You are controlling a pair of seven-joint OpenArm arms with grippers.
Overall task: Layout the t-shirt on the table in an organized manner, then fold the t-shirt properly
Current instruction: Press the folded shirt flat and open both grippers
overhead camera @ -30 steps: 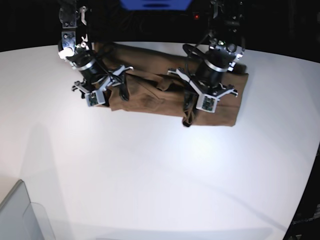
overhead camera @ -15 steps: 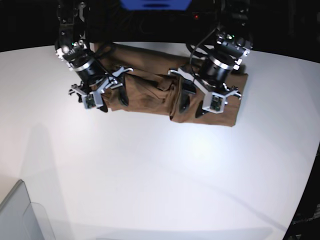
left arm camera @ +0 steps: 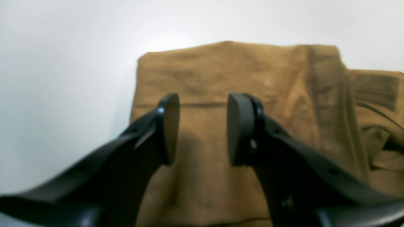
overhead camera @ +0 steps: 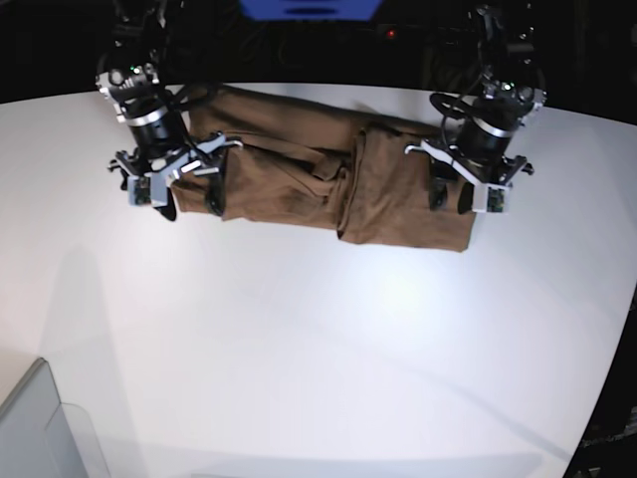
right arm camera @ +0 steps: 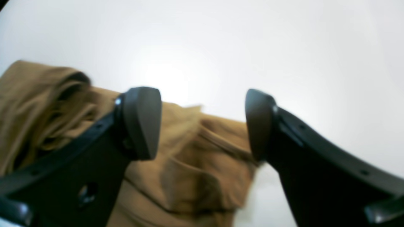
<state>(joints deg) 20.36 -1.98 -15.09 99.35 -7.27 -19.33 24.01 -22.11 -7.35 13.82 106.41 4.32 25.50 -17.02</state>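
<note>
Base view shows the white table (overhead camera: 299, 349) filling most of the frame, with the tan-brown t-shirt (overhead camera: 299, 174) lying along its upper edge as a long, rumpled band, a thicker doubled-over panel at the right of centre. At the lower left corner sits a grey translucent bin corner (overhead camera: 40, 428). The left gripper (overhead camera: 450, 194) hangs over the band's right end at upper right, jaws parted with nothing between them, which the left wrist view confirms: bare cloth shows in the gap. The right gripper (overhead camera: 189, 196) hovers at the band's left end at upper left, jaws spread wide and empty. The cloth looks light, limp and wrinkly, so it should drape and slide easily on the glossy top; I judge the end corners and hem edges the best places to pinch, not the bunched middle.
</note>
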